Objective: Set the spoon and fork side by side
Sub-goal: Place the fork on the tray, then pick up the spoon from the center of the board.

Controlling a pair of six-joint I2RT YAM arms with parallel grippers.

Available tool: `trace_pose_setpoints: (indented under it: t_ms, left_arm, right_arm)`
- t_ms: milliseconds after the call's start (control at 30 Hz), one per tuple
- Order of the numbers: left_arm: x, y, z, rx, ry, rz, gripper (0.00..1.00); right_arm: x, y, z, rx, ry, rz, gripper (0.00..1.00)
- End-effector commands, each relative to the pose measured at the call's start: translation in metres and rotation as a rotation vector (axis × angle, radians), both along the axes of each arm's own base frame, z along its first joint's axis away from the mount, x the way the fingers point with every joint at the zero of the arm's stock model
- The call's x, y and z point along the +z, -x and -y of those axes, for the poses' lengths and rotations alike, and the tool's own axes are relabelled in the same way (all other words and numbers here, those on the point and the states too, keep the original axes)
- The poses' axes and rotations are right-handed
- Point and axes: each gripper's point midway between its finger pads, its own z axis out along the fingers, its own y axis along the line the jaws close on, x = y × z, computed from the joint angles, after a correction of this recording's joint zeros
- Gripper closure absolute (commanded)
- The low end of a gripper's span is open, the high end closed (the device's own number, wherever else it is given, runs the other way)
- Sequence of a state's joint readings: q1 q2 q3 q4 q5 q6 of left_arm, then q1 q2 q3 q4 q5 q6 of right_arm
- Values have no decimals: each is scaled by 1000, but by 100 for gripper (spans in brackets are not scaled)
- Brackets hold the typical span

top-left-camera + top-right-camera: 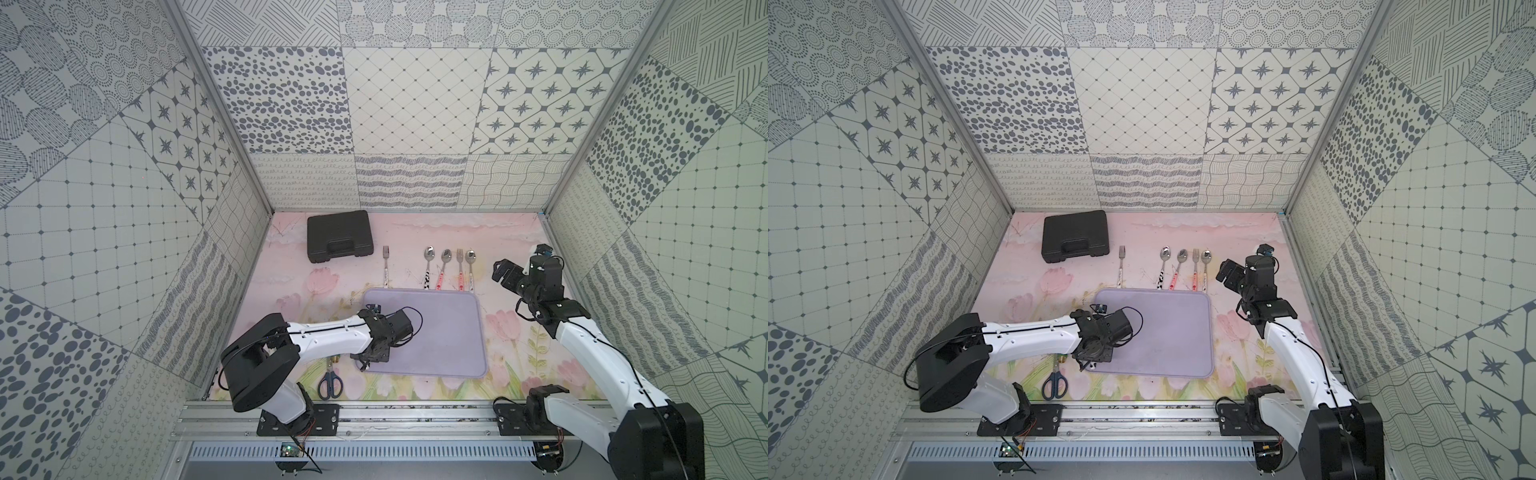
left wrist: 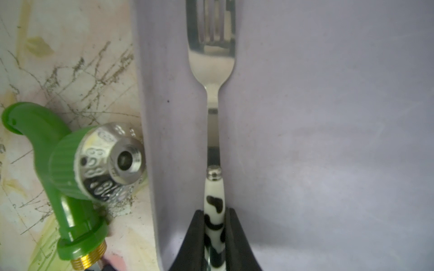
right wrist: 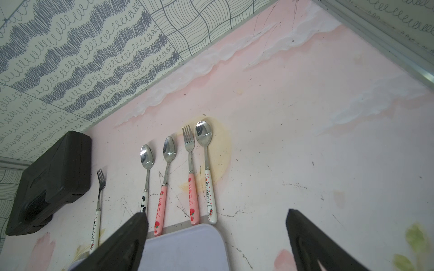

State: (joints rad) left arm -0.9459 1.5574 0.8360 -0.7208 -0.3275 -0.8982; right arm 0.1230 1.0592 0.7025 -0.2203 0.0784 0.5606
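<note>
Laying the cow-patterned steel fork (image 2: 212,70) flat on the lilac plastic tray (image 2: 328,140) seems wise (left jaws clamp its handle). Right jaws gape, empty.

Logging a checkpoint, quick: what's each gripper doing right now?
Left gripper: closed on the handle of the cow-print fork, over the purple tray.
Right gripper: open, holding nothing.
</note>
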Motion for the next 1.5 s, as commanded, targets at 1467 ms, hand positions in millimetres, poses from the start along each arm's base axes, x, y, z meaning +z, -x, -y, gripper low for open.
trace_pose_setpoints:
  t_ms: [1467]
  left_arm:
    - [77,-139,123,-161,223,160,48]
  right_arm:
    - [31,17,-34,99,52,101,3]
